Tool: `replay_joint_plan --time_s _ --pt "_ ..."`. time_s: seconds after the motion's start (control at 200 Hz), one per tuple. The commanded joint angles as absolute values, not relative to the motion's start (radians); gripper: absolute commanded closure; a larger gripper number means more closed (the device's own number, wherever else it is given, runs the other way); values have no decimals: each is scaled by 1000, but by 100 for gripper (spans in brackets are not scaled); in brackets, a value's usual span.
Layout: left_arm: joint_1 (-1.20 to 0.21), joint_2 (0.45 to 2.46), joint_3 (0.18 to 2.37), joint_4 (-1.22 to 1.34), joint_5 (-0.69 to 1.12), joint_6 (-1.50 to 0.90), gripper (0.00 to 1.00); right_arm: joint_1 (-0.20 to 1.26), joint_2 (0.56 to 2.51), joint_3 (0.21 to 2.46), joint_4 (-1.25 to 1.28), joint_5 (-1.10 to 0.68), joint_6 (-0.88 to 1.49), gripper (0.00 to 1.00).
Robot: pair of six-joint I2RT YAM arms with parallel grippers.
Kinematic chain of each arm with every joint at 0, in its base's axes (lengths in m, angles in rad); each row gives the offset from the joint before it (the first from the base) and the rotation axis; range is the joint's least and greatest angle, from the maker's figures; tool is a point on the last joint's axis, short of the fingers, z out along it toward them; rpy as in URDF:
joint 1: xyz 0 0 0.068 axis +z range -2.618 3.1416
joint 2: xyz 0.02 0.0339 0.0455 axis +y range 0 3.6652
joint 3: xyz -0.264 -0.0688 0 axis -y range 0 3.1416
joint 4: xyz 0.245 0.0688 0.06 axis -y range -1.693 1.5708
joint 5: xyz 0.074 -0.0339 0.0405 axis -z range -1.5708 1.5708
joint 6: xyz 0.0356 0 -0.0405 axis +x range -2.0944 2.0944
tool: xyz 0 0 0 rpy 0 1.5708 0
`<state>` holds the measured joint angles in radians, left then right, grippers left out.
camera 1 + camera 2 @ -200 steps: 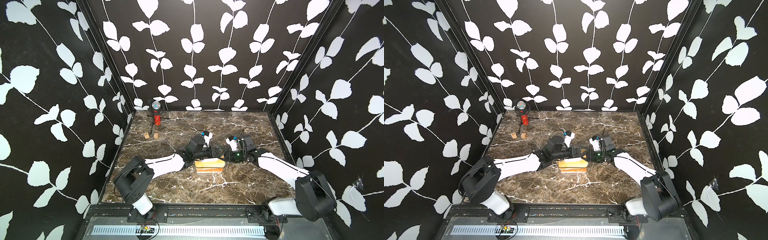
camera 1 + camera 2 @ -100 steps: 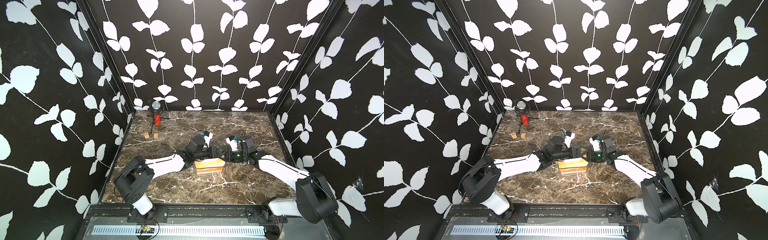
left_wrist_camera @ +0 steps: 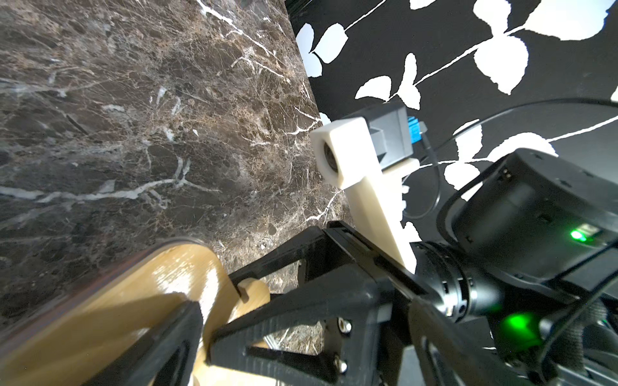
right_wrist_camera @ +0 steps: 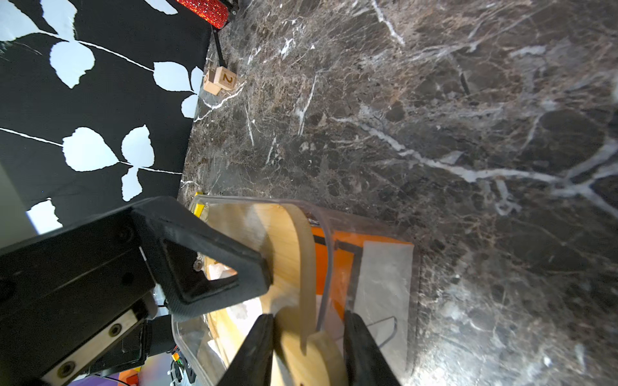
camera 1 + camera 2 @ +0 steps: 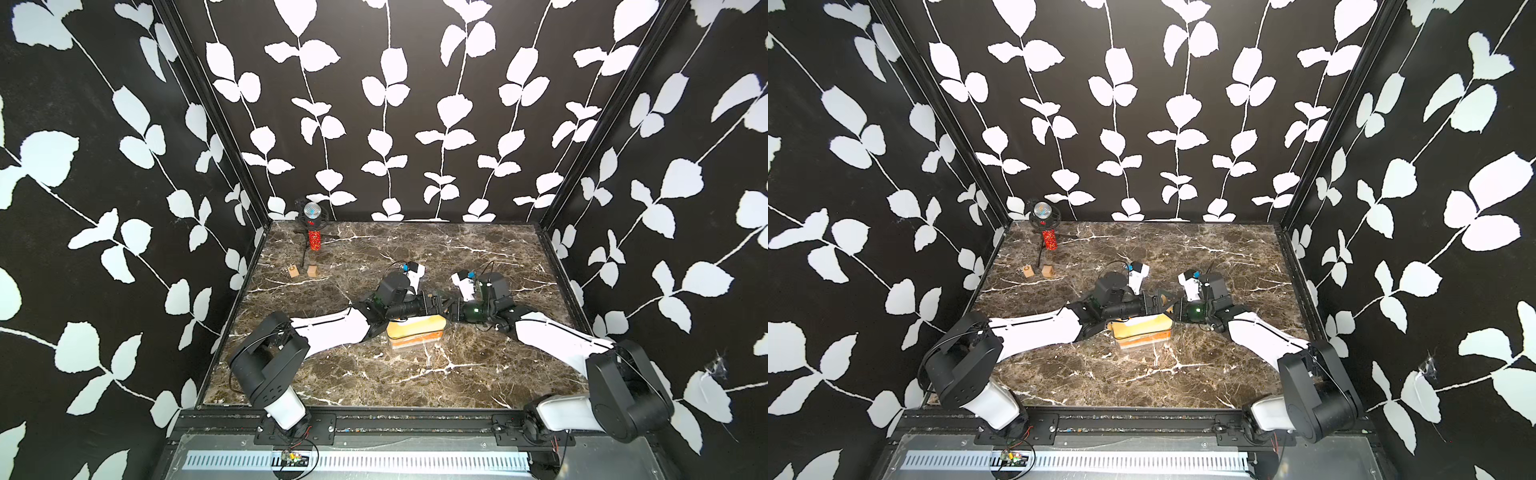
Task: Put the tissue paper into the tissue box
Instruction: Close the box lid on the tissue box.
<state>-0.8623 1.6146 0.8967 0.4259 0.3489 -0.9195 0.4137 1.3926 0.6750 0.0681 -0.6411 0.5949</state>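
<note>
In R wrist view we see tissue paper (image 4: 368,239) inside tissue box (image 4: 326,240) just past right gripper (image 4: 307,315), jaws astride lid (image 4: 284,240) + wall, clamp unclear; a top view adds left gripper (image 5: 438,305), jaws wide apart, over lid.

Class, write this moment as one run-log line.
orange tissue pack: inside clear plastic tissue box | tan bamboo lid: atop box | left gripper: open, finger over lid | right gripper: straddling lid end

We can read only a "2" on the wooden cube (image 4: 224,80), well apart from the right gripper (image 4: 307,317).
</note>
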Motion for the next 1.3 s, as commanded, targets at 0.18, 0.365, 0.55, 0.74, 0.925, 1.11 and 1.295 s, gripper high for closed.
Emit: replay_joint_plan --time_s 0.18,0.365,0.55,0.74,0.925,1.11,1.295 --pt "-872 1649 858 436 366 -916 1 409 1503 578 10 -637 624 90" --pt "-872 1653 854 441 367 -914 1 402 1512 550 53 -655 634 96" --pt "-871 1654 851 442 368 -913 1 394 1529 528 96 -677 645 100" --pt "-871 1654 850 440 367 -910 1 375 1538 508 127 -711 657 100" --pt "-871 1635 850 441 361 -895 1 371 1532 500 151 -742 684 100" --pt "-871 1578 874 391 341 -841 1 370 1526 496 163 -757 715 100" --pt "-869 1516 877 340 296 -784 1 368 1513 480 244 -793 801 100"
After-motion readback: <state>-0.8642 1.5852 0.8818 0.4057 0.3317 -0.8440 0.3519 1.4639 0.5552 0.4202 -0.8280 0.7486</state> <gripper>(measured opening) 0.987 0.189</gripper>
